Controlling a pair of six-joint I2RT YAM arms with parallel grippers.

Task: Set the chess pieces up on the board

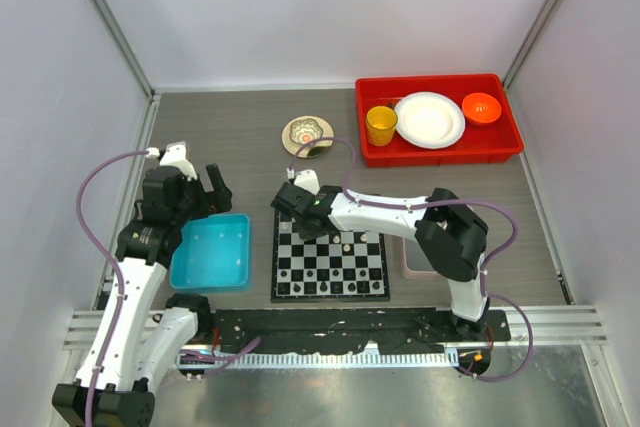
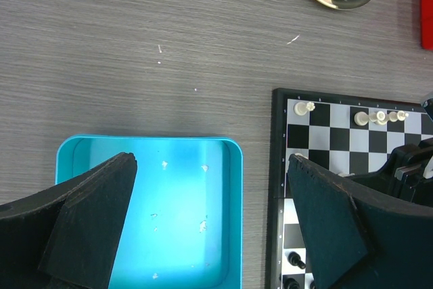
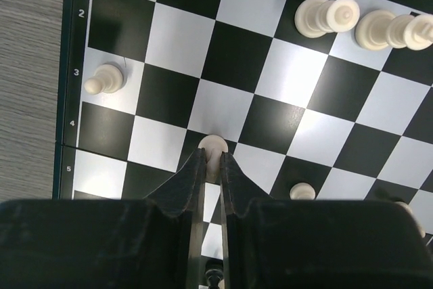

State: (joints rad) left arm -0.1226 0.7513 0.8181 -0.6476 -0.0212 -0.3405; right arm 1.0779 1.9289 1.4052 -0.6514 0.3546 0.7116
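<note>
Board [image 1: 330,259]: flat square, b/w checks, thin black border, digits along one edge. It lies front-centre on the grey wood-grain counter [image 1: 220,137], just beside the blue bin [image 1: 212,252].

Chess pieces [image 3: 326,16]: tiny, cream, glossy plastic, each narrower than a square. Right wrist view shows 5 whole:
- 2 taller ones side by side at top right
- 1 pawn [image 3: 105,79] by the left border at row 3
- 1 small one lower right
- 1 in the grip

Scraps of others show at the frame edges. Left wrist view: 4 cream along the board's far rows, 1 apart from the other 3. A couple of black pieces [image 2: 294,260] sit at the near edge.

Right pincer [image 3: 213,157]: jaws nearly together, nipping a cream piece [image 3: 214,144] by the head, approx mid-board near row 4. Standing or lifted, can't tell. Left pincer [image 2: 211,164]: spread wide, nothing in it, over the bin.

Also: 1 red tray [image 1: 440,155] back right w/ 1 yellow cup [image 1: 381,125], 1 white plate [image 1: 429,119], 1 orange bowl [image 1: 481,107]. 1 small dish [image 1: 307,135] sits behind the board.
</note>
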